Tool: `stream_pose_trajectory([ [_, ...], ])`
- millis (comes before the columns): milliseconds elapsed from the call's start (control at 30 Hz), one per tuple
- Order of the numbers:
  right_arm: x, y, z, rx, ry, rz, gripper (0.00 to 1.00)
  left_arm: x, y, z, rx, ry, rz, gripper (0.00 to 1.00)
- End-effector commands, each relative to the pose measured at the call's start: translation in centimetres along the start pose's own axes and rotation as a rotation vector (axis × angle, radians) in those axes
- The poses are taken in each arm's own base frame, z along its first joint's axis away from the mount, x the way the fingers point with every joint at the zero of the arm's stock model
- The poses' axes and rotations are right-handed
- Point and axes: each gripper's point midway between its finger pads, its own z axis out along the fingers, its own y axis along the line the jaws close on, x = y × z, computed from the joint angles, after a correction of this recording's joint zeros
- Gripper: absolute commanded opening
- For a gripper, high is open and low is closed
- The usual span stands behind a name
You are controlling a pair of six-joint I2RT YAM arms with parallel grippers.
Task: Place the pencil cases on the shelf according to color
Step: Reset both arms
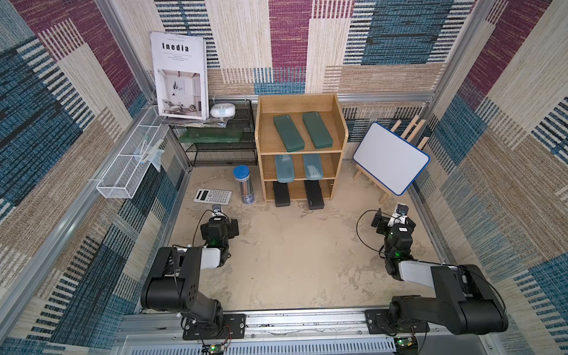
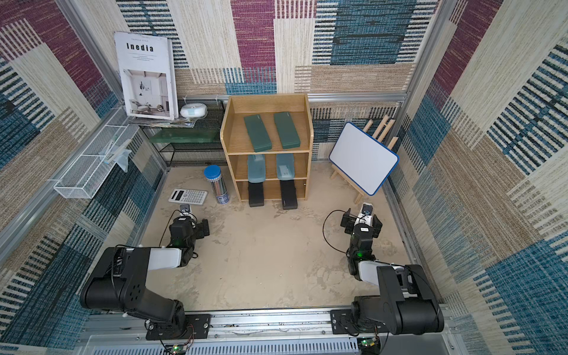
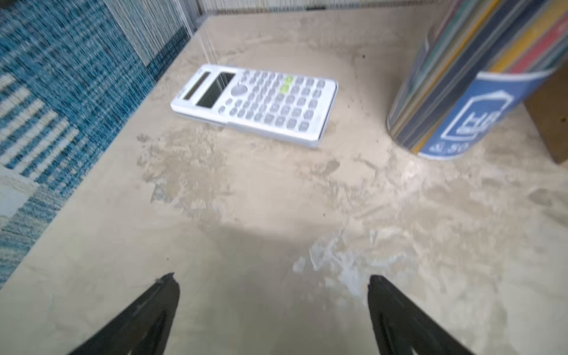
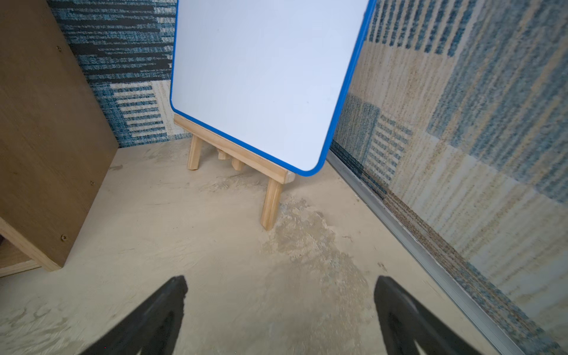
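**Inspector:** Pencil cases: all six are on the shelf. The green pair is on the top tier, the light blue pair in the middle and the black pair at the bottom, front ends jutting past the edge.

**Supervisor:** Claws?

**Inspector:** Left gripper has its jaws spread with nothing between them. The right gripper is the same. Both hang over bare table, well apart from the shelf.

**Supervisor:** Handling, should one need correcting?

**Inspector:** Judged rigid, light and smooth-shelled, so liable to slip. Take hold across the narrow width, near mid-length. The jutting black ends offer the easiest hold.
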Motion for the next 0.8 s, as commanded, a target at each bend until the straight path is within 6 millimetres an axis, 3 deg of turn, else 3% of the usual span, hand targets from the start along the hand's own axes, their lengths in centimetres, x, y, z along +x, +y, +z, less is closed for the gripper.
stream_pose_trajectory([
  [0, -1.0, 2.0, 0.8, -0.108, -0.018, -0.022, 1.0, -2.9, -0.8, -0.1, 0.053, -0.091, -0.027, 1.0],
  [67, -1.0, 2.1, 0.9, -0.116, -0.044, -0.035, 1.0, -3.0, -0.8, 0.0, 0.05, -0.109, -0.024, 1.0],
  [133, 0.0, 0.9, 0.3, -0.085, -0.111, 0.001, 0.99, -3.0, -0.8, 0.0, 0.051, -0.104, -0.025, 1.0],
  [167, -0.6, 0.8, 0.2, -0.08, -0.159, 0.003, 0.99, -3.0, -0.8, -0.1, 0.05, -0.108, -0.026, 1.0],
  [233, 1.1, 1.5, 1.6, -0.098, -0.01, -0.016, 0.99, -3.1, -0.8, -0.1, 0.052, -0.108, -0.027, 1.0],
  [300, 0.4, 1.2, 1.3, -0.102, -0.073, 0.001, 0.99, -2.9, -0.8, -0.1, 0.053, -0.098, -0.028, 1.0],
  [767, 0.8, 1.4, 1.6, -0.106, -0.031, -0.009, 0.99, -3.0, -0.8, -0.1, 0.052, -0.1, -0.026, 1.0],
])
